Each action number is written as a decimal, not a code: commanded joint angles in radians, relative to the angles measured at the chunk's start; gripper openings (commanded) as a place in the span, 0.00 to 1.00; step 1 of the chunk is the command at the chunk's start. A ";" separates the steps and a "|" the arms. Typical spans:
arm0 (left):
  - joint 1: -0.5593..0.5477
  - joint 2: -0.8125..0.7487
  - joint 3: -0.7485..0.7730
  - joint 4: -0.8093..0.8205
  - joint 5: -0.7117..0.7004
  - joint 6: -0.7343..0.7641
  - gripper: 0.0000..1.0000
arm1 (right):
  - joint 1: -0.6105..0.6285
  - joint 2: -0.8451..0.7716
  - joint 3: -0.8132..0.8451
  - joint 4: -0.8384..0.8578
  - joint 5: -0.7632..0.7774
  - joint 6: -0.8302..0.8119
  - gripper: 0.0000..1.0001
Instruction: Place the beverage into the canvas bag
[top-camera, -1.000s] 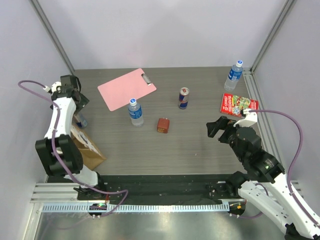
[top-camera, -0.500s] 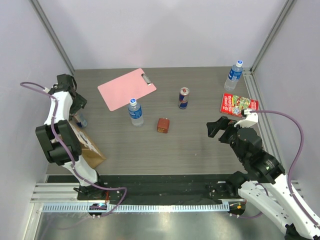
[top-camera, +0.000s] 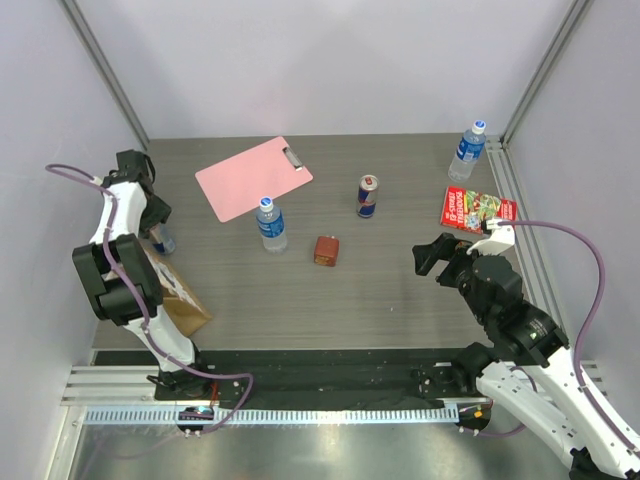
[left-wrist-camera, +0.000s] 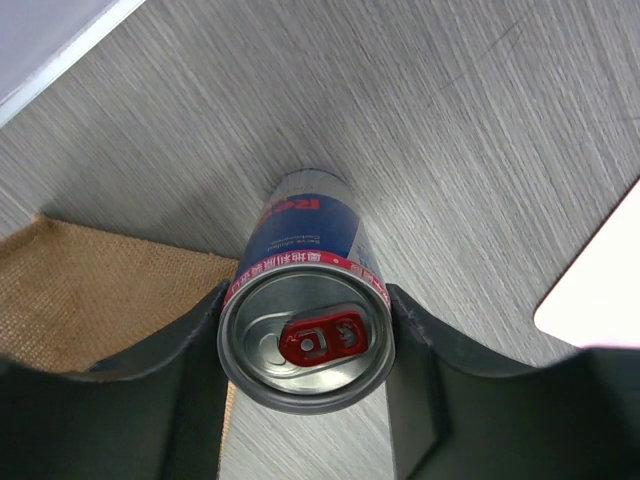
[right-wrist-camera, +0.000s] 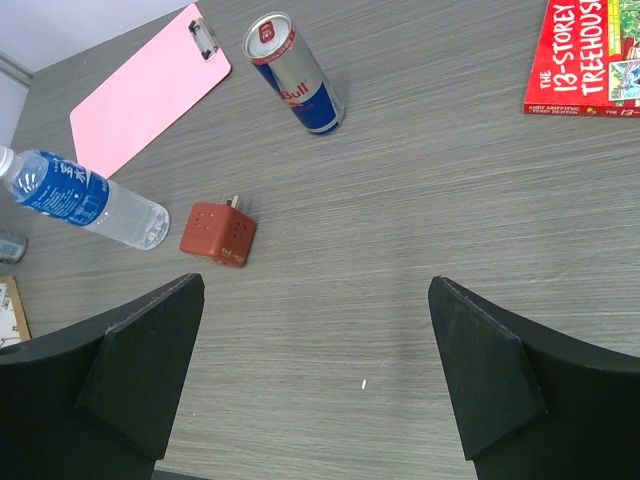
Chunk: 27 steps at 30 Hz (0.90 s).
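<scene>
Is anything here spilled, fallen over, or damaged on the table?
Nothing stands out. The clear plastic water bottle near the centre, the second bottle in the far right corner and the blue-and-silver drink can in the middle all stand upright. No liquid shows on the grey table. The pink clipboard and the red book lie flat.

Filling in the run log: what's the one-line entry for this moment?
left gripper: shut on energy drink can | can: upright beside canvas bag, not inside | right gripper: open, empty
</scene>
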 joint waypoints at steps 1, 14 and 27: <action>0.006 -0.020 0.029 0.006 -0.014 0.019 0.34 | 0.003 -0.011 -0.002 0.046 0.015 -0.010 1.00; -0.102 -0.301 0.075 -0.086 -0.101 0.080 0.00 | 0.005 0.032 -0.006 0.055 0.021 -0.010 1.00; -0.109 -0.764 0.060 -0.202 -0.175 0.022 0.00 | 0.020 0.302 0.076 0.336 -0.489 0.013 0.76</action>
